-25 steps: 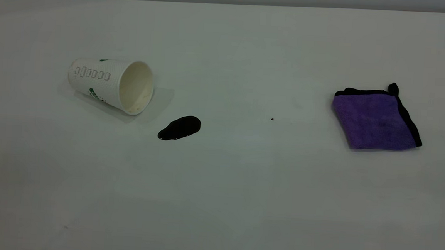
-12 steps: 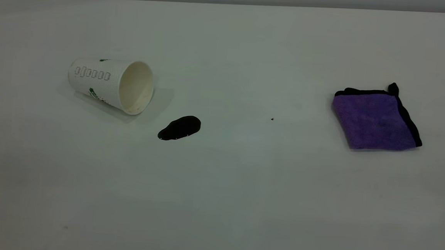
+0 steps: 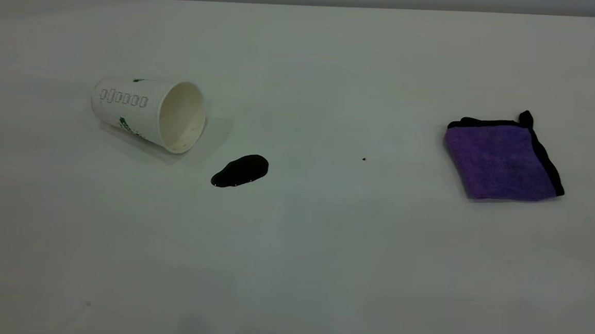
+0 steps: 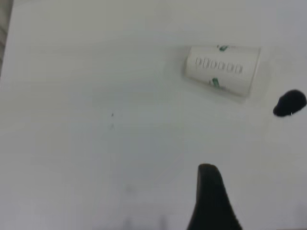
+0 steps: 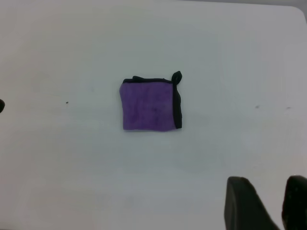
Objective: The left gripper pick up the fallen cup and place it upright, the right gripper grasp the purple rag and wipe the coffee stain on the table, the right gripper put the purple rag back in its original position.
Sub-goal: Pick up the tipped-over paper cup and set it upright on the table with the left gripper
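Currently we see the white counter point(image 3: 302, 260) carrying three things, all untouched. Farthest left in the exterior view lies the paper cup point(image 3: 148, 112) on its side, its cream mouth turned toward the middle of the counter, a row of grey boxes and a bit of green print on its wall. Just beside the mouth, nearer the camera and apart from the rim, sits the coffee stain point(image 3: 240, 170), a glossy black bean-shaped puddle. Further right we find a tiny dark speck point(image 3: 364, 159), and well apart from all of this, at the right, the folded purple rag point(image 3: 502, 159) lies flat, its black edging and small corner loop on the far right side.

Neither arm enters the exterior view. From the left wrist view, we see one black finger of the left end effector point(image 4: 211, 199) hanging above bare counter, well short of the cup; we cannot tell whether it is open or closed. From the right wrist view, the right end effector point(image 5: 268, 203) shows two black fingers with a gap between them, parted and empty, well apart from the rag.
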Controlling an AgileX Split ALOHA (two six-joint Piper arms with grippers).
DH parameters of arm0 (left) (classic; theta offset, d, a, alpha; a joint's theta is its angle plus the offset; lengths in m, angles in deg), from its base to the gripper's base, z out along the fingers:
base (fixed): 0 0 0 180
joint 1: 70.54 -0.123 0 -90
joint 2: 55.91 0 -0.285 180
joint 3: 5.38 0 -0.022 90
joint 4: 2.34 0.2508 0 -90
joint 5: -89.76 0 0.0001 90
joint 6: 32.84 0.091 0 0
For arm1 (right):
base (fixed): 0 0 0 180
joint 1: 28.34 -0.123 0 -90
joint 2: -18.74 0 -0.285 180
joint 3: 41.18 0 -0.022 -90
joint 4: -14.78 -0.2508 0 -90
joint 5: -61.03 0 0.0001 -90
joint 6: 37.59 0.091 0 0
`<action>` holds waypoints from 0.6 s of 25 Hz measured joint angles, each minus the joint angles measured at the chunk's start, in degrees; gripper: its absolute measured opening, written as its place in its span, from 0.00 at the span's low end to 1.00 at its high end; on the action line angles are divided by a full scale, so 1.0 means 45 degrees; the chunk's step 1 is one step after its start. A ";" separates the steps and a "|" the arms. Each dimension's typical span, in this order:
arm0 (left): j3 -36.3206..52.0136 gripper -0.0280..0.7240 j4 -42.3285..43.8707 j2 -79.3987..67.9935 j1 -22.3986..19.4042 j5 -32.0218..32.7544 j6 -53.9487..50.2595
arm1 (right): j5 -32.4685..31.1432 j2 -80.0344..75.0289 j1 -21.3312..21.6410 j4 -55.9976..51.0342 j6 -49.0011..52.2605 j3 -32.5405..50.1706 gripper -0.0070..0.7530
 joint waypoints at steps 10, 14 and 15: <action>-0.1891 0.73 -0.3223 -0.6648 0.0470 -0.3084 0.4137 | 0.0000 0.0000 0.0000 0.0000 0.0000 0.0000 0.33; -0.2134 0.73 -0.3144 -0.8572 0.2169 -0.4228 0.4287 | 0.0000 0.0000 0.0000 0.0000 0.0000 0.0000 0.33; -0.2210 0.73 -0.3068 -0.9122 0.2638 -0.4485 0.4122 | 0.0000 0.0000 0.0000 0.0000 0.0000 0.0000 0.33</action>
